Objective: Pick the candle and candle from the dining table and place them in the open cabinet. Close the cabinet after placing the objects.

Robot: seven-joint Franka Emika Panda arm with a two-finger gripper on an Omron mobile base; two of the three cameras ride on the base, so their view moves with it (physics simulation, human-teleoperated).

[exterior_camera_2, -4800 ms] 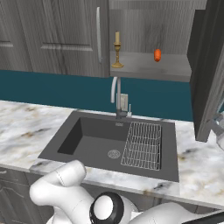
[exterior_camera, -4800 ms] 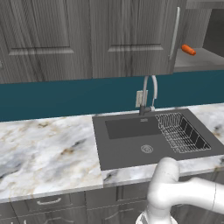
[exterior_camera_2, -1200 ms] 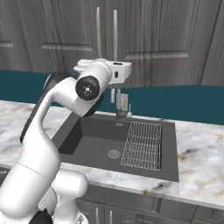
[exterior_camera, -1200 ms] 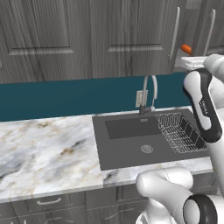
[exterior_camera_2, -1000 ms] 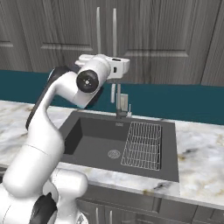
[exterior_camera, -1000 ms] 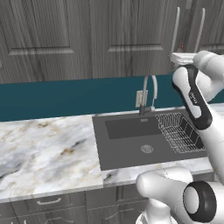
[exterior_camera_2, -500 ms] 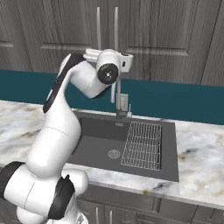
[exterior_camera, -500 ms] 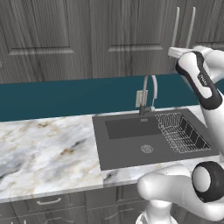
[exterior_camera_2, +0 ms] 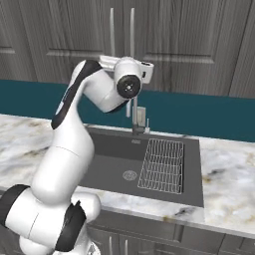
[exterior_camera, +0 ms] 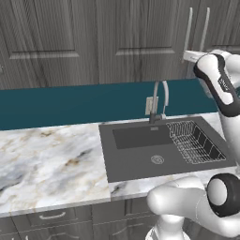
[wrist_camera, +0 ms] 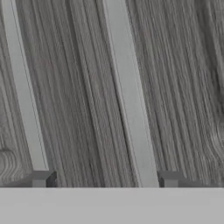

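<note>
The cabinet (exterior_camera: 220, 28) is the dark grey wood-grain wall unit above the sink, and its two tall doors stand flush and shut. Its two vertical silver bar handles (exterior_camera_2: 122, 30) sit side by side. In the hand view the same handles (wrist_camera: 129, 96) run past very close, with my two dark fingertips at the bottom. My gripper (exterior_camera: 185, 56) is raised right up to the doors just below the handles, and its fingers are spread apart. Both candles are hidden. The dining table is out of view.
Below the cabinet a dark sink (exterior_camera: 150, 150) with a curved faucet (exterior_camera: 159, 101) and a wire rack (exterior_camera: 194, 140) is set into a marble counter (exterior_camera: 47, 159). A teal backsplash (exterior_camera: 70, 103) runs behind it. Handleless panel doors (exterior_camera: 70, 37) fill the wall to the left.
The right cabinet door, open earlier with an orange thing showing inside, was already shut a moment ago. My arm has shifted slightly to the right.
</note>
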